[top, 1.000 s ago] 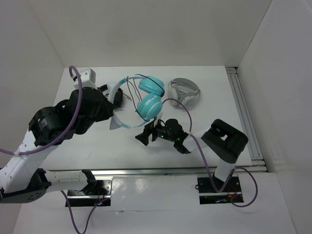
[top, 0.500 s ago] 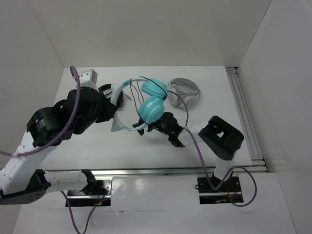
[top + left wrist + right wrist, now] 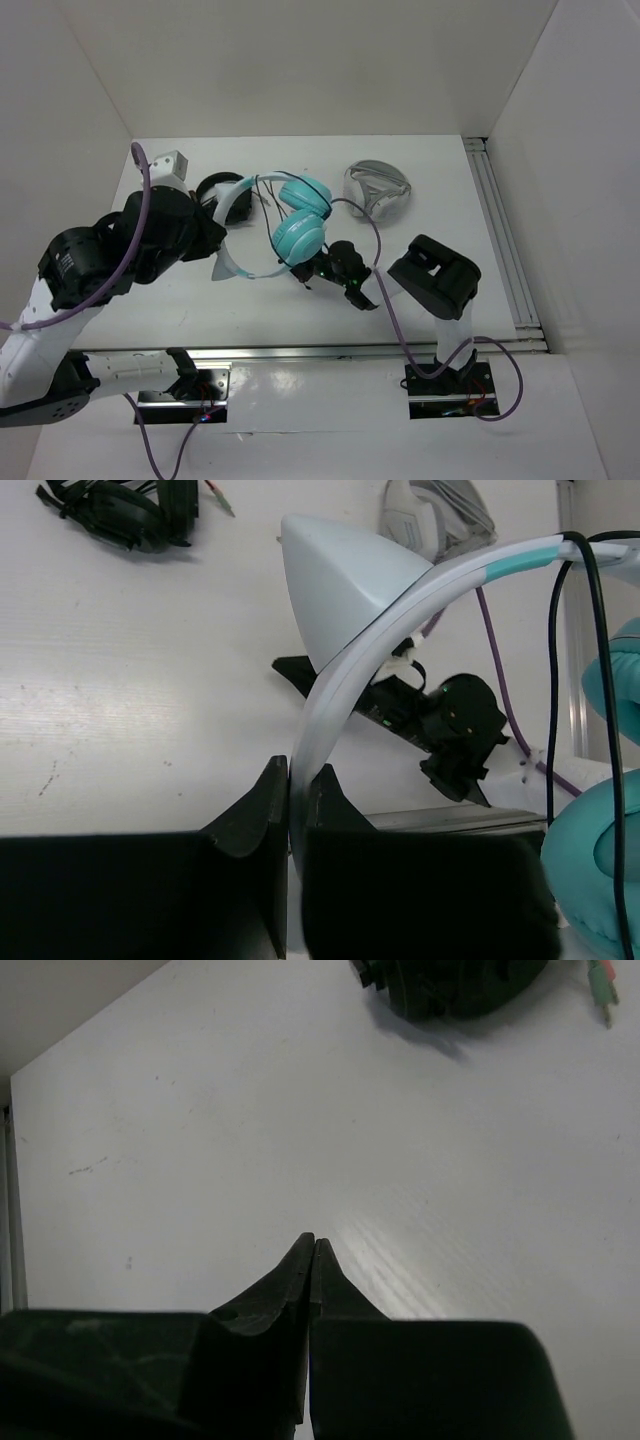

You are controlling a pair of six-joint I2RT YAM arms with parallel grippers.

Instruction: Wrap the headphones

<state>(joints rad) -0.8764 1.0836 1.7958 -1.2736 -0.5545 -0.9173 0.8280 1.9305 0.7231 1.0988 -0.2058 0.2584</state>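
Observation:
The headphones hang in the air above the table, with teal ear cups (image 3: 301, 236) and a pale headband (image 3: 400, 590). My left gripper (image 3: 298, 788) is shut on the middle of that headband (image 3: 232, 266). A thin black cable (image 3: 553, 680) runs down beside the cups (image 3: 600, 880). My right gripper (image 3: 303, 272) sits just below the lower ear cup. In the right wrist view its jaws (image 3: 313, 1245) are pressed together, and neither cable nor anything else shows between them; only bare table lies ahead.
All-black headphones (image 3: 214, 190) lie at the back left, their green plug (image 3: 600, 980) on the table nearby. White and grey headphones (image 3: 378, 188) lie at the back right. A metal rail (image 3: 500, 230) runs along the table's right edge.
My right gripper closed from wide open and moved left to below the lower ear cup. The left arm carried the headphones a little to the left.

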